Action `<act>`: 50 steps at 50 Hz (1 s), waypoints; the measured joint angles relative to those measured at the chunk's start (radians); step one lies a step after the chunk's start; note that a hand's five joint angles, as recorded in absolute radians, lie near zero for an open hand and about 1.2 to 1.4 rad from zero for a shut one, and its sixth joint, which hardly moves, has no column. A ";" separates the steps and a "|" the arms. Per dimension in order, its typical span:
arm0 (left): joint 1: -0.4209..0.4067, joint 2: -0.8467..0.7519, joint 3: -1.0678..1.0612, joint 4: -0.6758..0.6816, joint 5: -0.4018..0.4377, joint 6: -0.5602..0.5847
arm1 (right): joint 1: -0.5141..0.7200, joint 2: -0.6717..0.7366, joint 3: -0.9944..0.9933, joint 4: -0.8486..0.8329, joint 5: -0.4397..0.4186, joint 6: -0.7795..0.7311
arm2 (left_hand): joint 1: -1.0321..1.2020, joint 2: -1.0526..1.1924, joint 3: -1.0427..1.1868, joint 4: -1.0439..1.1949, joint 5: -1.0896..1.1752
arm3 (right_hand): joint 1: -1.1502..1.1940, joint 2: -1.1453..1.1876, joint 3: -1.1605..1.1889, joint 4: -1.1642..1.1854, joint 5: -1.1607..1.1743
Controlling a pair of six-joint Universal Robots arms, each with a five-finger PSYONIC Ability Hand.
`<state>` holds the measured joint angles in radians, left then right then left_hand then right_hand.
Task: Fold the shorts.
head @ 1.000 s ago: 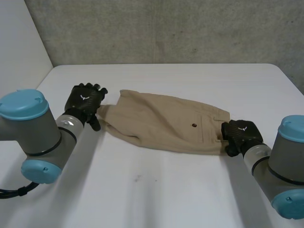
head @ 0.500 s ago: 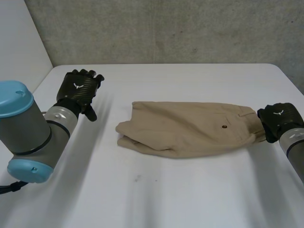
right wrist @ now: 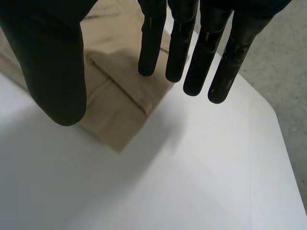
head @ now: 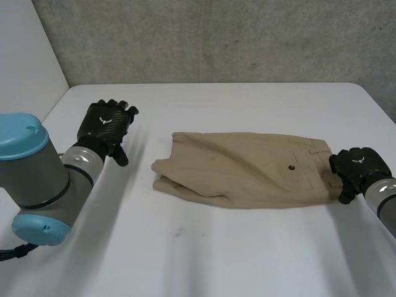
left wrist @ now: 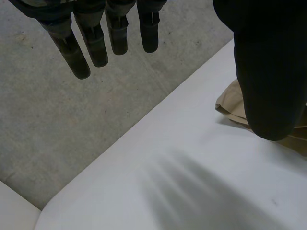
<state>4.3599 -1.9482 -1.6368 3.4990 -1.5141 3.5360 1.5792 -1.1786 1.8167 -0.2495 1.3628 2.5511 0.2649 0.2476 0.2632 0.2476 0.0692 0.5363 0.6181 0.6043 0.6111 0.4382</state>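
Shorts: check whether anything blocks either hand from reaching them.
Nothing visible does. Just table surface lies between the open left hand and the shorts. The open right hand is at their waistband end, with nothing between.

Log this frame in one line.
shorts flat on table | left hand open, apart from shorts | right hand open, at waistband end
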 measured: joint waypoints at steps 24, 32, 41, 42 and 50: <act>-0.005 0.006 -0.007 0.000 -0.002 0.000 | -0.076 0.005 -0.066 -0.009 -0.015 -0.030 | 0.000 -0.012 -0.015 -0.010 -0.016 | 0.395 0.562 0.577 0.580 0.521; -0.018 0.036 0.002 0.002 -0.001 -0.003 | 0.056 -0.060 -0.152 -0.002 0.001 -0.106 | 0.000 -0.012 -0.015 -0.010 -0.016 | 0.423 0.562 0.577 0.580 0.534; -0.069 0.087 0.050 0.007 0.001 -0.087 | 0.452 -0.037 -0.298 -0.004 -0.011 -0.128 | 0.000 -0.012 -0.015 -0.010 -0.016 | 0.428 0.562 0.577 0.580 0.539; -0.076 0.092 0.062 0.008 0.001 -0.110 | 0.499 -0.020 -0.315 -0.004 -0.019 -0.127 | 0.000 -0.012 -0.015 -0.010 -0.016 | 0.428 0.562 0.577 0.581 0.541; -0.106 0.097 0.140 0.005 -0.004 -0.230 | 0.694 0.139 -0.386 -0.002 -0.086 -0.112 | 0.000 -0.017 -0.021 -0.018 -0.019 | 0.403 0.504 0.519 0.517 0.499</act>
<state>4.2536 -1.8514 -1.4971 3.5036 -1.5186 3.3063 2.2730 -1.0397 1.4305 -0.2519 1.2765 2.4392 0.2649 0.2301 0.2423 0.2299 0.0499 0.9389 1.1217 1.1228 1.1281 0.9370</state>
